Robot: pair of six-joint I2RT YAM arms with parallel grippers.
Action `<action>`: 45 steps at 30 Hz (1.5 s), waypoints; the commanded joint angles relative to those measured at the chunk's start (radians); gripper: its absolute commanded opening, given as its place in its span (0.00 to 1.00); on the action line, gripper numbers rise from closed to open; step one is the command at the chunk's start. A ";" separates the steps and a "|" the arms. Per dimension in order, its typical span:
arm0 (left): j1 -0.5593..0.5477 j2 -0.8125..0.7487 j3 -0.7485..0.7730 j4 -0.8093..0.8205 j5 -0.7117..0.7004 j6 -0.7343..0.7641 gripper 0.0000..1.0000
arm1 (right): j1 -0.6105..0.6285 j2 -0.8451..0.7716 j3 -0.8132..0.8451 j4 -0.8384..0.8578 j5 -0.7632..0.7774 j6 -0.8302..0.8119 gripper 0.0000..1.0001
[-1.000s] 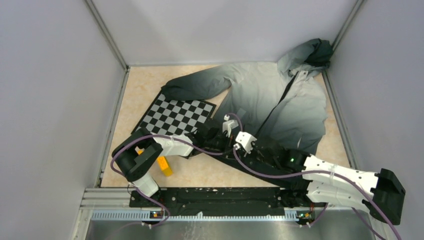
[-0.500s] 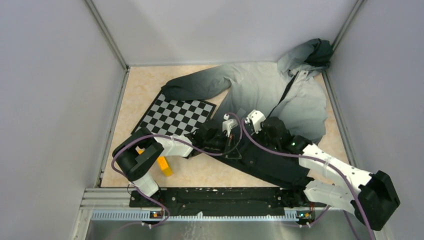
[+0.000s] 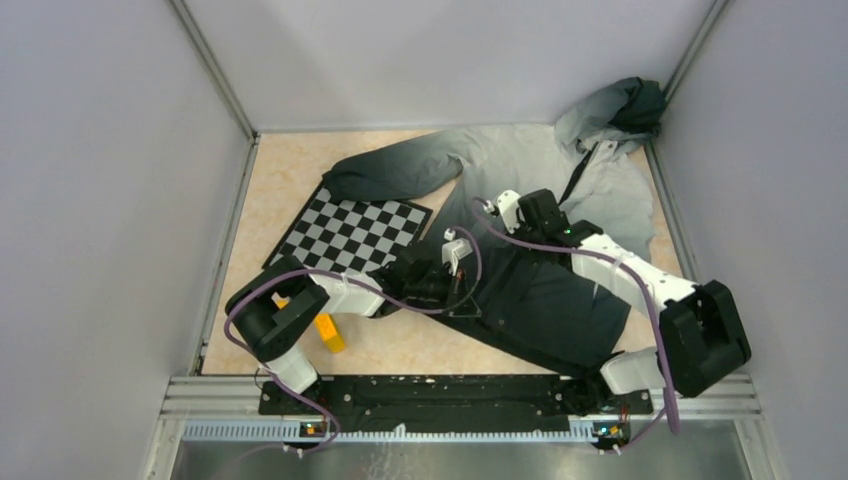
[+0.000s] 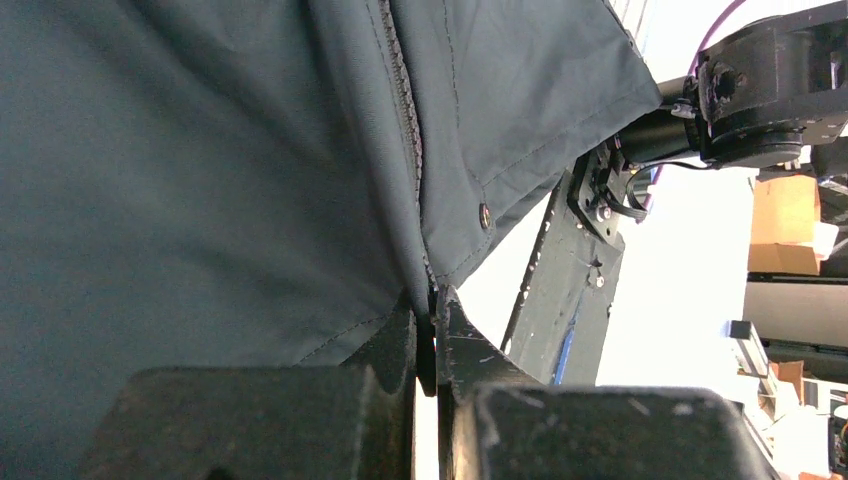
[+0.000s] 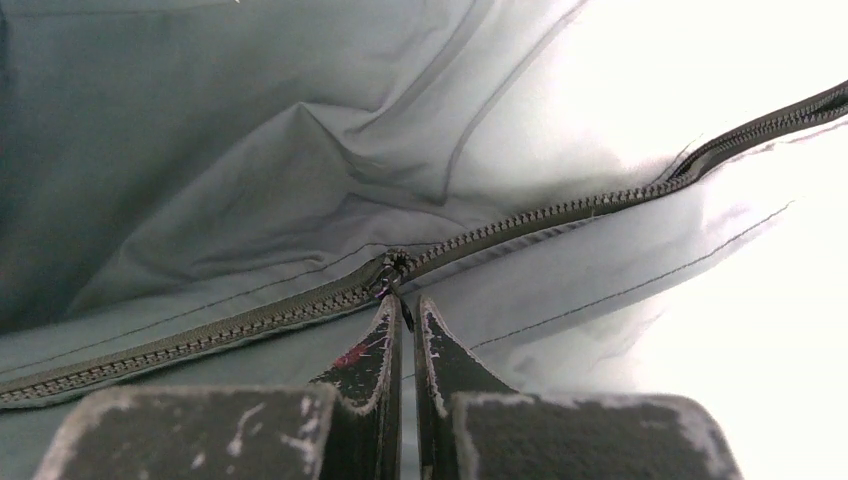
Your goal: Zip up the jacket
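While left gripper (image 4: 433,300) is pinching the jacket (image 3: 520,170) hem at its tips, right gripper (image 5: 405,305) is clamping the zipper pull (image 5: 392,272); slack fabric wrinkling ahead of its tips is risking a snag or slipped pull.

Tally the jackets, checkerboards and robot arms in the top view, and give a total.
Jacket: 1
Checkerboard: 1
Arms: 2 (left arm, right arm)
Total: 4
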 commanded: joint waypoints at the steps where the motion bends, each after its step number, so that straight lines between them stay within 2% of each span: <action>1: -0.013 -0.013 -0.046 -0.086 0.107 0.014 0.00 | -0.079 0.051 0.122 0.038 0.292 -0.137 0.00; 6: -0.013 -0.057 -0.063 -0.101 0.116 0.021 0.00 | -0.077 0.142 0.230 -0.070 0.370 -0.196 0.00; 10: -0.013 -0.091 -0.073 -0.120 0.115 0.030 0.00 | -0.011 0.166 0.272 -0.131 0.457 -0.195 0.00; 14: -0.013 -0.097 -0.072 -0.116 0.128 0.025 0.00 | 0.141 0.225 0.331 -0.251 0.489 -0.037 0.00; 17: -0.014 -0.095 -0.073 -0.117 0.127 0.027 0.00 | 0.209 0.250 0.330 -0.315 0.465 0.116 0.00; 19: -0.013 -0.093 -0.075 -0.119 0.133 0.027 0.00 | 0.237 0.259 0.292 -0.303 0.431 0.157 0.00; 21: -0.013 -0.104 -0.090 -0.119 0.136 0.024 0.00 | 0.233 0.262 0.236 -0.253 0.483 0.161 0.00; 24: -0.013 -0.140 -0.123 -0.125 0.125 0.029 0.00 | 0.161 0.278 0.216 -0.195 0.586 0.131 0.00; 29: -0.015 -0.120 -0.150 -0.104 0.144 0.014 0.00 | 0.009 0.301 0.265 0.022 0.718 -0.116 0.00; 31: -0.015 -0.105 -0.156 -0.103 0.142 0.019 0.00 | -0.028 0.314 0.309 0.102 0.701 -0.217 0.00; 35: -0.015 -0.094 -0.169 -0.098 0.121 0.030 0.00 | -0.122 0.362 0.346 0.185 0.640 -0.317 0.00; 38: -0.015 -0.086 -0.166 -0.096 0.128 0.028 0.00 | -0.183 0.394 0.358 0.334 0.588 -0.412 0.00; 42: -0.020 -0.115 -0.175 -0.134 0.123 0.040 0.00 | -0.279 0.573 0.558 0.369 0.617 -0.513 0.00; 44: -0.025 -0.128 -0.180 -0.156 0.124 0.047 0.00 | -0.332 0.642 0.623 0.514 0.645 -0.602 0.00; 45: -0.027 -0.132 -0.184 -0.154 0.124 0.051 0.00 | -0.370 0.690 0.701 0.514 0.624 -0.598 0.00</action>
